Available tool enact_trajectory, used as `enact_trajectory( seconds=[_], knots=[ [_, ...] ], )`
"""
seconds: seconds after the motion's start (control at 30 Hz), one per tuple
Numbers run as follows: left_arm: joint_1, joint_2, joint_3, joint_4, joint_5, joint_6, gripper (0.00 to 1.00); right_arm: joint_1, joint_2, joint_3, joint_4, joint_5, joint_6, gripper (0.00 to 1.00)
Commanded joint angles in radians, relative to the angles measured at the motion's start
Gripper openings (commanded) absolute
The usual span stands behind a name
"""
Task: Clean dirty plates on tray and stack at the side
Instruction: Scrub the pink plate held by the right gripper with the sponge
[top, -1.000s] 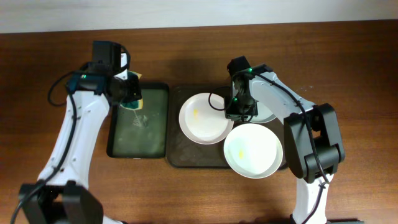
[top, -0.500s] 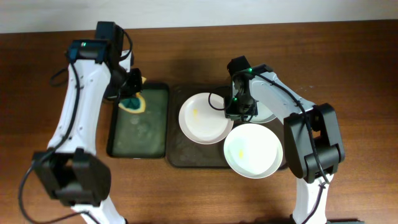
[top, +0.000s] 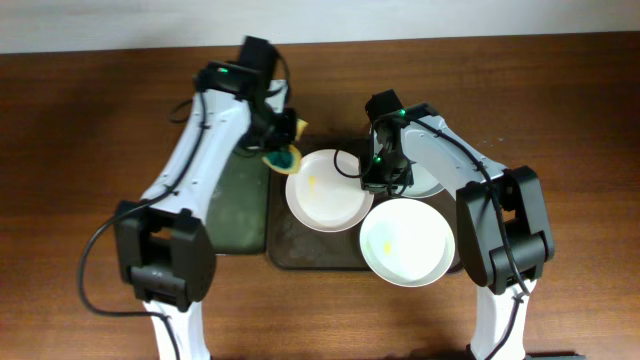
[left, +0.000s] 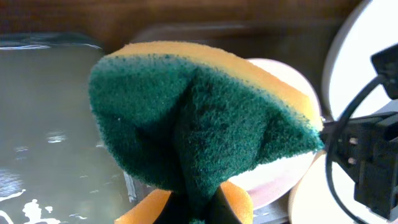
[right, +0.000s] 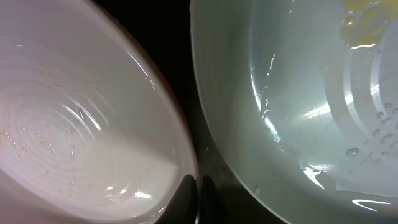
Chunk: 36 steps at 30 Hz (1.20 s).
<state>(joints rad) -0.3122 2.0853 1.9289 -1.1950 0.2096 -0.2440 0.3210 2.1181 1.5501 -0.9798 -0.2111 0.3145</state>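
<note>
Sponge (top: 283, 157) pinched in left gripper (top: 278, 146), hovering over left rim of plate (top: 325, 195) on tray (top: 290, 250). Right gripper (top: 383, 181) nipped narrow on plate's far rim (steadying it, likely). Lower yellow face flat, scrub yellow smear (top: 314, 181) lightly.

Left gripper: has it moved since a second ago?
Yes. The left gripper, shut on the sponge, swung right from over the black tray's far end. It now hangs at the left plate's far-left rim on the brown tray.

The tray (top: 298, 243) is filled by three plates (top: 328, 200), the right gripper (top: 385, 181) wedged between them. Its front-left corner is left bare.
</note>
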Motion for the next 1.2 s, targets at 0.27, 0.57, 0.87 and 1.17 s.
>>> enact_trajectory(
  seconds=[0.27, 0.57, 0.87, 1.17],
  knots=[
    [-0.087, 0.151, 0.016, 0.006, 0.004, -0.078, 0.0, -0.001, -0.016, 0.006, 0.001, -0.006, -0.003, 0.04],
    [-0.116, 0.237, -0.006, 0.041, -0.016, -0.078, 0.0, -0.001, -0.015, 0.006, 0.001, -0.006, -0.003, 0.04],
    [-0.143, 0.327, -0.03, 0.069, -0.087, -0.085, 0.0, -0.001, -0.015, 0.006, 0.001, -0.018, -0.003, 0.04],
    [-0.166, 0.424, -0.03, 0.06, 0.158, 0.101, 0.0, -0.001, -0.016, 0.006, 0.001, -0.018, -0.004, 0.04]
  ],
)
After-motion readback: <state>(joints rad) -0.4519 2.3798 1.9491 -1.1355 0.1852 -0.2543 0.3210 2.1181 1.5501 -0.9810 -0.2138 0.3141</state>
